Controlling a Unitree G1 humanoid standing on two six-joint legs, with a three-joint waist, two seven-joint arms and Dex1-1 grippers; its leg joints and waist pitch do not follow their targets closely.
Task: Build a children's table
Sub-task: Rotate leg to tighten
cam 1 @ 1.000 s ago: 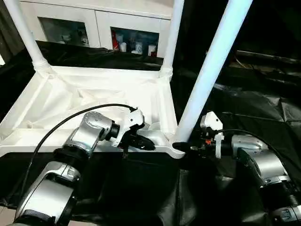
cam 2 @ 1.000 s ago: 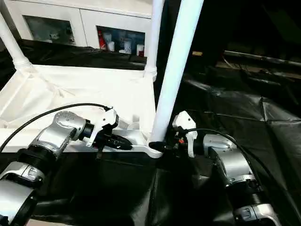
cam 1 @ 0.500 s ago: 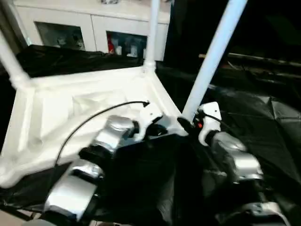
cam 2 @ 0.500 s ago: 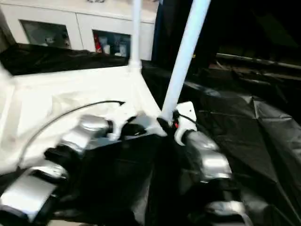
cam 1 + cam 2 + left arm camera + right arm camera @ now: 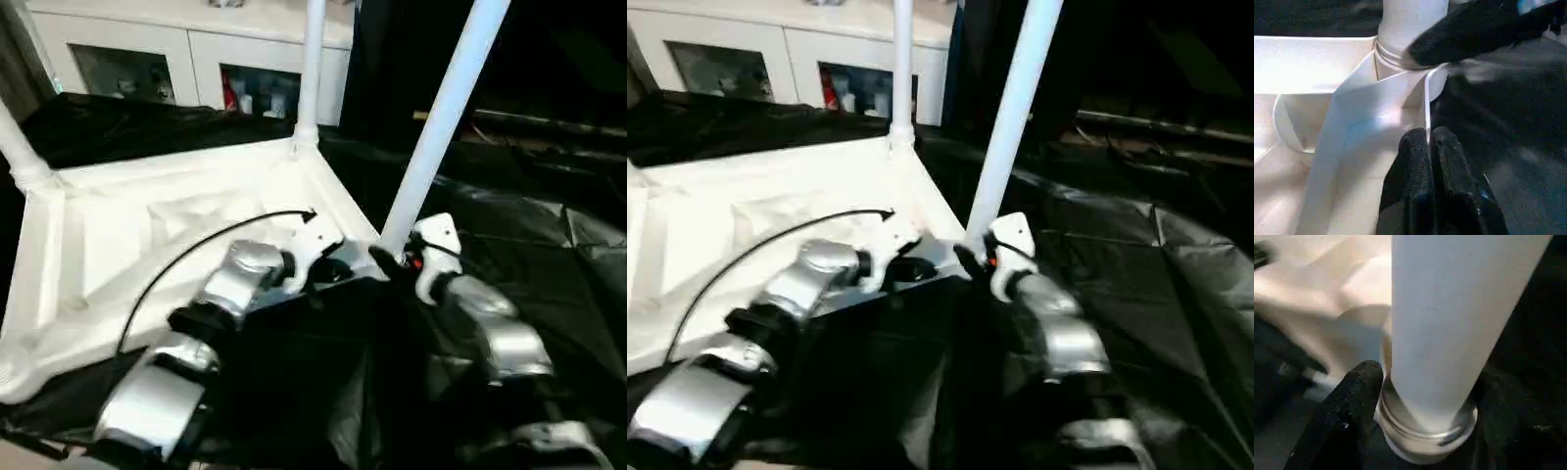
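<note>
- The right end effector (image 5: 1420, 431) stands with one finger (image 5: 1352, 401) on each side of the near leg (image 5: 443, 117), at its collared base; the fingers bracket the collar, spread to about its width, and I cannot tell whether they press on it.
- The left end effector (image 5: 1429, 147) is closed, its two fingers pinching the thin rim of the top (image 5: 176, 235) just beside that leg's socket.
- The top lies upside down on the black-draped surface (image 5: 549, 245), ribbed side up, with legs at the two far corners as well.
- To do this step well, as I judge it: keep the leg square to the socket, press along its axis rather than sideways, and let the left grip steady the corner against lifting.
- The right wrist view shows the collar's ring and the fingers flanking it, which the head views blur.
- The left wrist view shows the pinch on the rim, with the other end effector's finger across the collar.
- The head views show most of the top, one or both far legs and a cabinet (image 5: 196, 59) beyond.
</note>
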